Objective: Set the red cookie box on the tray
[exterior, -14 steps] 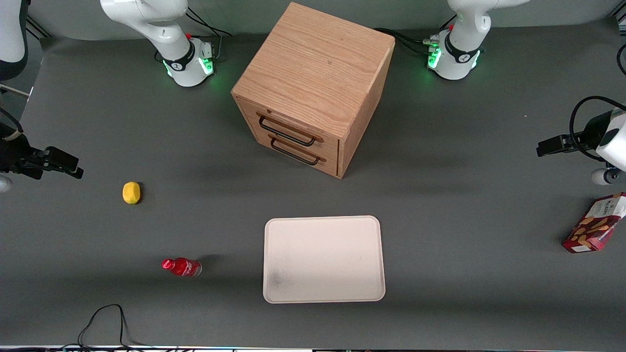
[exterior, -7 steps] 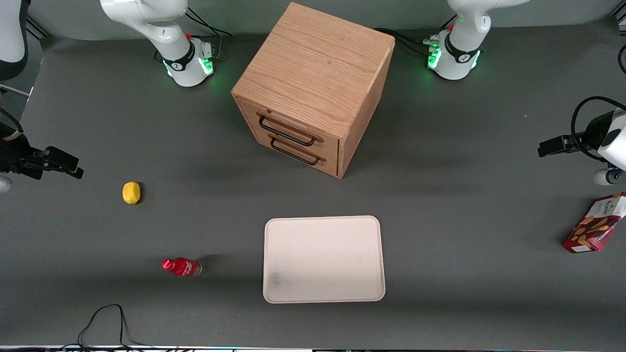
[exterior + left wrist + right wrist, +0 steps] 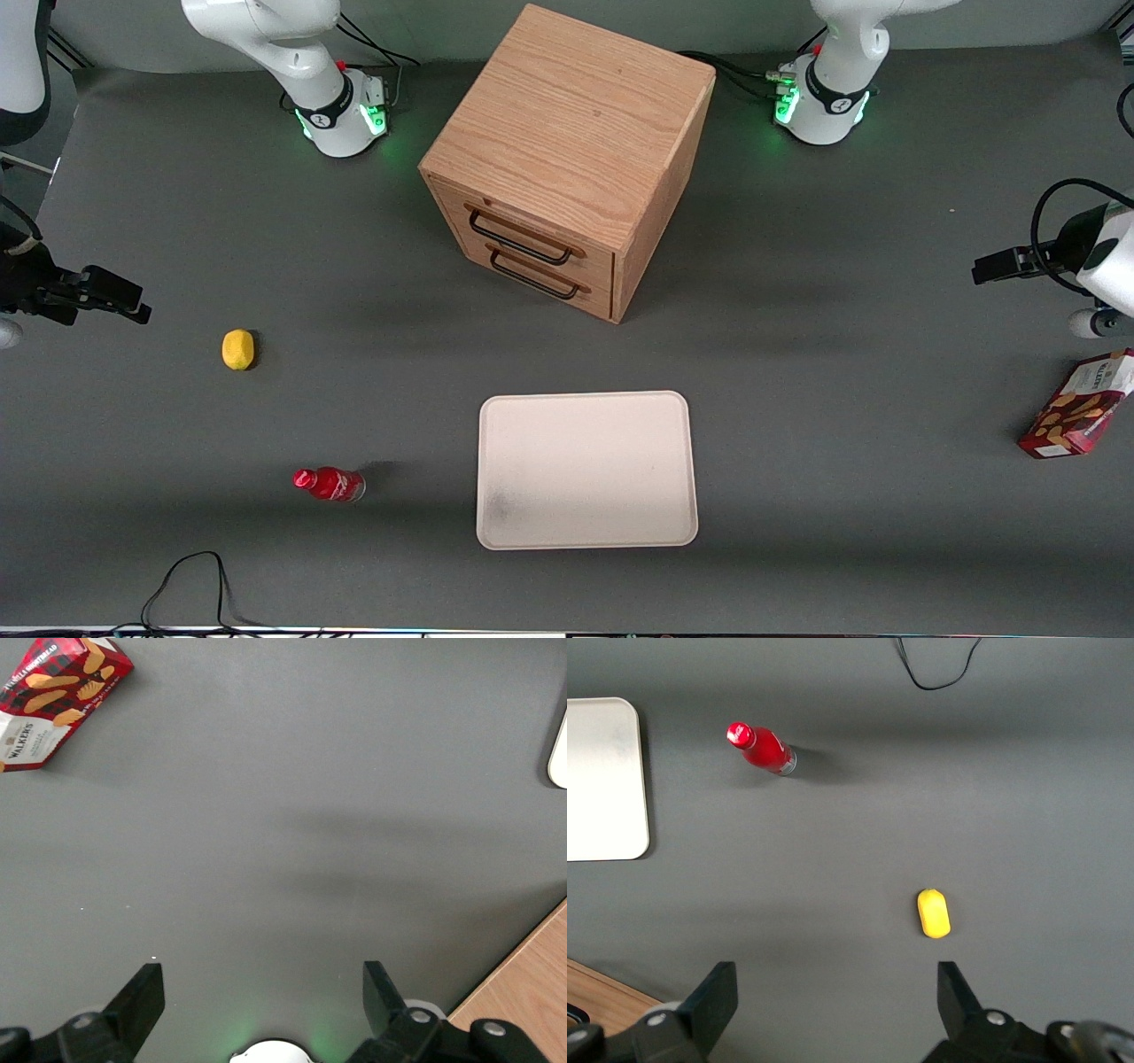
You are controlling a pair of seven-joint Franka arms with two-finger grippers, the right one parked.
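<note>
Tabletop, one: dark grey, carries everything listed here.

Wooden cabinet, one: two drawers with black handles, standing mid-table toward the edge where the arm bases sit.

Tray, one: cream-white, low rim, bare, lying near the tabletop's front edge, in front of the cabinet's drawers.

Red cookie box, one: flat cardboard, tartan red with golden biscuit pictures and a white lettered end. It lies at the working arm's end of the tabletop, right by that edge and well apart from the tray. I judge it light, stiff across its faces but crushable if I squeeze hard, and slightly slick from the printed finish. Its contents are likely brittle, so no dropping. Best hold, in my judgement: across the narrow width, near the middle of its length, so it does not swing.

My gripper, one: hovering above bare tabletop, near the box but not over it, fingers spread wide and holding nothing.

Red bottle, one: lying near the front edge, toward the parked arm's end.

Lemon, one: small, yellow, farther from the front edge than the bottle.
</note>
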